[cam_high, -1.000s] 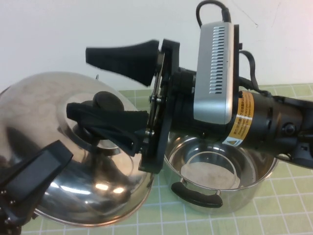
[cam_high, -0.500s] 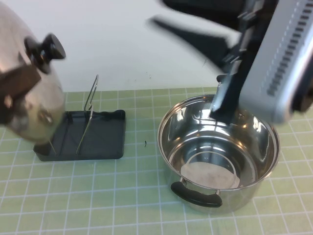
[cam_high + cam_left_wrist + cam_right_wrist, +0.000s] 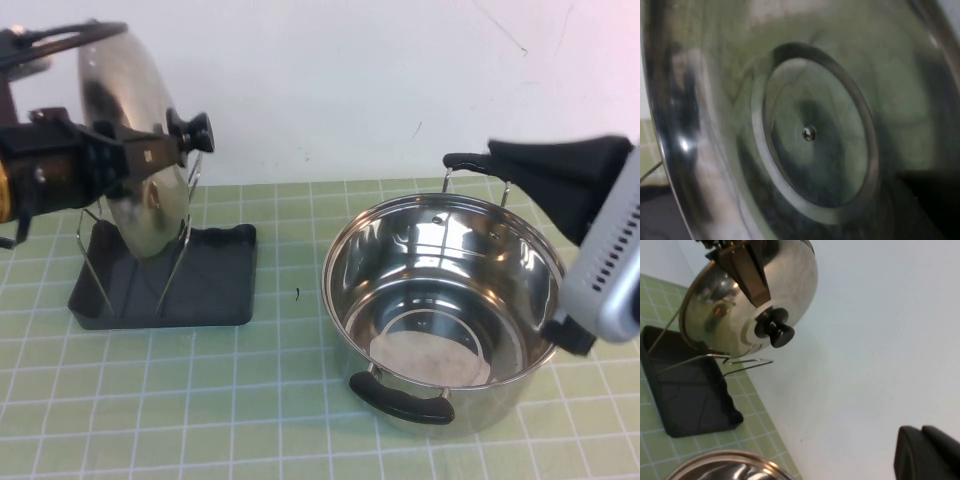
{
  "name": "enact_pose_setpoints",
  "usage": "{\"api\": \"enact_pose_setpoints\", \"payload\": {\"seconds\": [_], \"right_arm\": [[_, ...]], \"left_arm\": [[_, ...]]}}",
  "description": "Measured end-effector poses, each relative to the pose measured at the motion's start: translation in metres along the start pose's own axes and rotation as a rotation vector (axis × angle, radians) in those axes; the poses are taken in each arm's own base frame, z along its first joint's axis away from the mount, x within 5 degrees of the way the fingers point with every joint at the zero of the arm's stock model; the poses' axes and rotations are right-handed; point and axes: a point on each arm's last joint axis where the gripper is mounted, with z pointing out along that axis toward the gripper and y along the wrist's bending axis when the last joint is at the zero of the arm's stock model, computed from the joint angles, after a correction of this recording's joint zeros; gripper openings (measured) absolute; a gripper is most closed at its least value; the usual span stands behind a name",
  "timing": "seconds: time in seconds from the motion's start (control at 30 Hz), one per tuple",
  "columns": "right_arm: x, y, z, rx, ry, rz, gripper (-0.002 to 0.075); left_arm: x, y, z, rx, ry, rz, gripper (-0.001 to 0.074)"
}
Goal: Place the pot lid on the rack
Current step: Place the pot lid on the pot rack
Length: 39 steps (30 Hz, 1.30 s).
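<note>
The pot lid stands on edge, its black knob facing right, with its lower edge down between the wire loops of the dark rack. I cannot tell whether it touches the tray. My left gripper reaches in from the left and is shut on the lid, one finger lying across the domed face. The left wrist view is filled by the lid's underside. My right gripper hovers over the far rim of the steel pot, shut and empty; its tips show in the right wrist view.
The deep steel pot with two black handles stands right of the rack on the green grid mat. A white wall rises behind. In the right wrist view the lid, the rack and the pot's rim show.
My left gripper has carried the lid from close in front of the camera to the left and turned it upright over the rack. My right arm has drawn back to the right.
</note>
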Motion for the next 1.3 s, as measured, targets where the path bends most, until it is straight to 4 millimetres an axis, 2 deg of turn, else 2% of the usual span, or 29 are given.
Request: {"api": "enact_pose_setpoints", "payload": {"seconds": [0.23,0.67,0.73,0.9,0.97,1.13,1.3], "right_arm": [[0.008,0.007,-0.004,-0.012,0.02,0.022,0.0],[0.008,0.007,-0.004,-0.013,0.019,0.022,0.0],[0.008,0.007,-0.004,-0.013,0.019,0.022,0.0],[0.007,0.007,-0.004,-0.017,0.011,0.024,0.0],[0.006,0.008,-0.004,-0.022,0.0,0.027,0.0],[0.004,0.009,-0.004,-0.034,-0.026,0.029,0.0],[0.007,0.008,-0.004,-0.02,0.003,-0.037,-0.0001]], "left_arm": [[0.013,0.027,0.029,-0.021,0.083,0.012,0.0091],[0.027,0.048,0.049,-0.039,0.143,0.043,0.0093],[0.028,0.05,0.051,-0.04,0.149,0.04,0.0132],[0.027,0.05,0.052,-0.041,0.144,0.038,0.0445],[0.023,0.05,0.052,-0.046,0.132,0.028,0.052],[0.007,0.047,0.047,-0.067,0.079,-0.009,0.0575],[-0.012,0.052,0.018,-0.112,-0.009,-0.028,0.0581]]}}
